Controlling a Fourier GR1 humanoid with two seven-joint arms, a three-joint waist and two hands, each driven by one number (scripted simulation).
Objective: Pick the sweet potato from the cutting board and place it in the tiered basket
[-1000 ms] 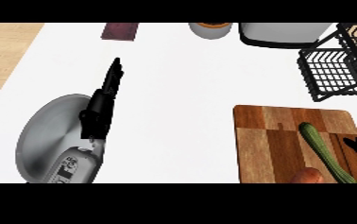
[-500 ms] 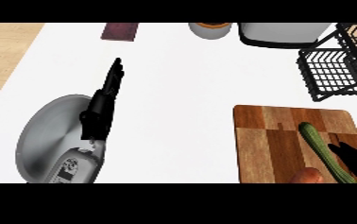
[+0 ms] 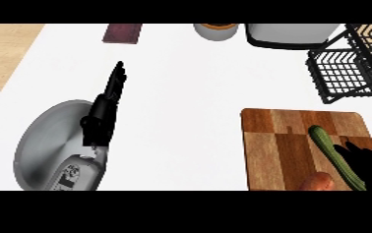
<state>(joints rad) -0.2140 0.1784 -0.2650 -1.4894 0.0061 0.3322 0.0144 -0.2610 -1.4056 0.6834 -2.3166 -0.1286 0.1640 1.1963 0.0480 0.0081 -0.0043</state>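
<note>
The wooden cutting board (image 3: 283, 148) lies at the lower right. On it the orange sweet potato (image 3: 317, 182) peeks out at the bottom edge, beside a green cucumber (image 3: 330, 153). My right hand (image 3: 358, 154) shows only dark fingers at the right edge, just right of the cucumber and above the sweet potato; their pose is unclear. The black wire tiered basket (image 3: 341, 67) stands at the upper right. My left hand (image 3: 109, 104) rests open at the left, fingers straight and pointing away.
A grey round pan (image 3: 44, 148) sits under my left forearm at the lower left. Along the back stand a dark red block (image 3: 122, 32), a grey cup (image 3: 216, 31) and a white appliance (image 3: 291, 34).
My right hand's fingers have come further into view at the right edge, next to the cucumber. The left hand has stayed still.
</note>
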